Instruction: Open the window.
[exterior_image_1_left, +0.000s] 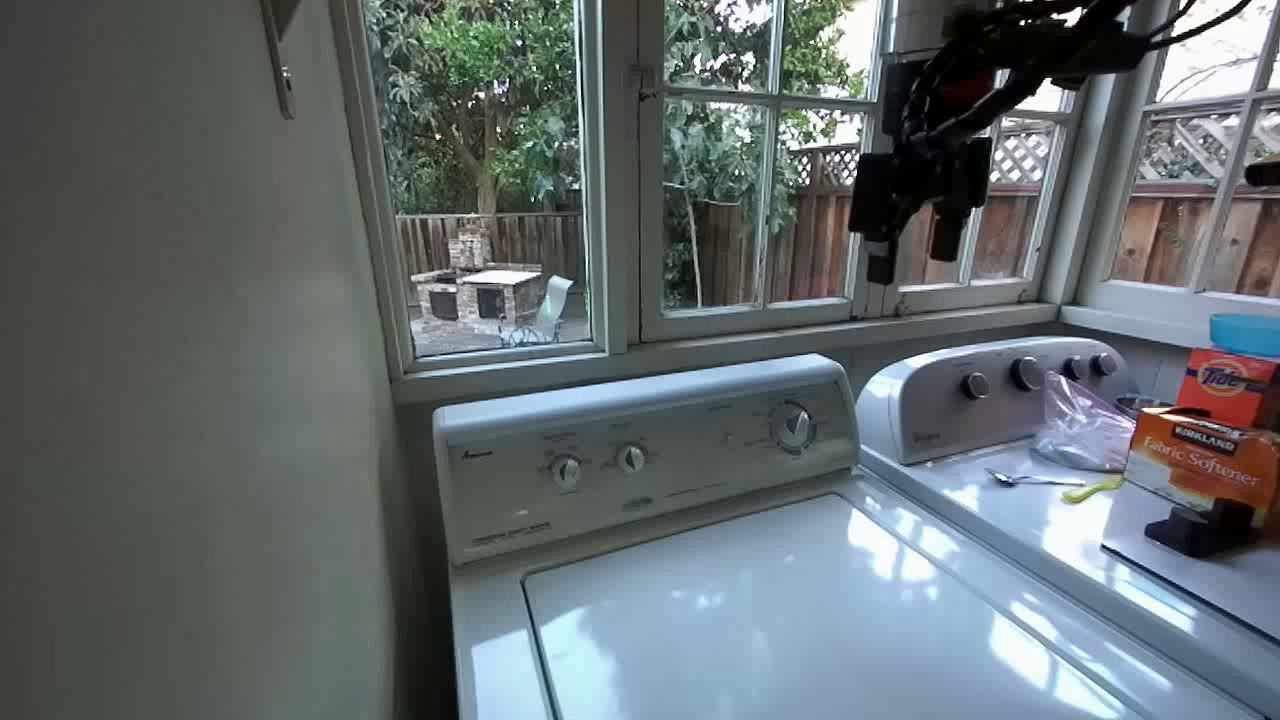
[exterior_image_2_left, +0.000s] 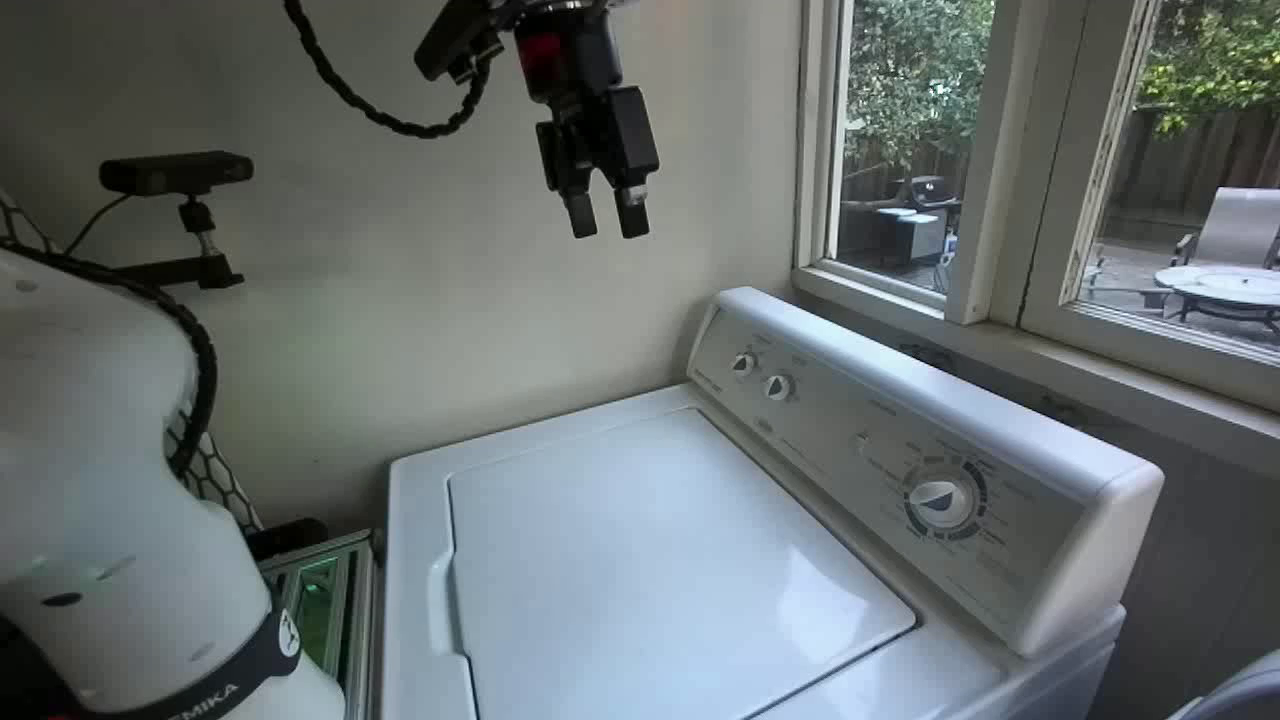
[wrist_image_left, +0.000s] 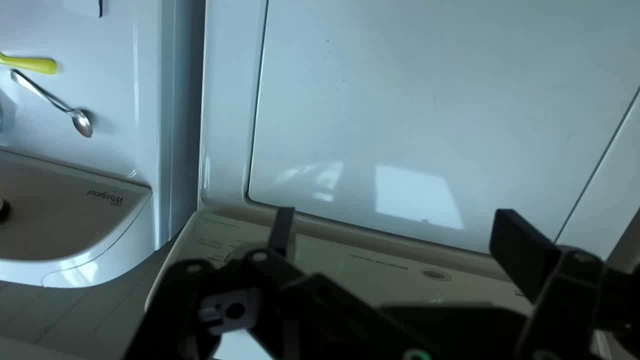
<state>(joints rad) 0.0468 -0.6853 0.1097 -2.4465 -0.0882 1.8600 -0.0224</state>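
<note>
- Black gripper (exterior_image_2_left: 608, 222), up high, tips pointing down; fingers (wrist_image_left: 517, 250) spread apart, with a gap between.
- Under the fingers in the wrist view, partly hidden, a control panel (exterior_image_1_left: 690, 445) with round dials (exterior_image_1_left: 795, 427).
- Well under the fingers, a white washer (exterior_image_2_left: 900, 675), lid (exterior_image_2_left: 650, 550) down.
- Behind the fingers and to their left in an exterior view, the window (exterior_image_1_left: 770, 165): tall, white frame, thin bars, right edge partly behind the gripper.
- Past the window, farther left of the fingers, a plain pane (exterior_image_1_left: 480, 150).
- Lower and to the right of the fingers there, a second machine (exterior_image_1_left: 930, 420) beside the washer.
- On it, left of the fingers in the wrist view, a shiny spoon (wrist_image_left: 79, 120) near a yellow-green handle (wrist_image_left: 35, 65).
- Farther right of the fingers in an exterior view, a clear bag (exterior_image_1_left: 1085, 425), a softener box (exterior_image_1_left: 1165, 475) and a soap box (exterior_image_1_left: 1230, 380).
- Way behind the fingers, outside, a brown fence (exterior_image_1_left: 725, 250) and leafy trees (exterior_image_1_left: 485, 110).
</note>
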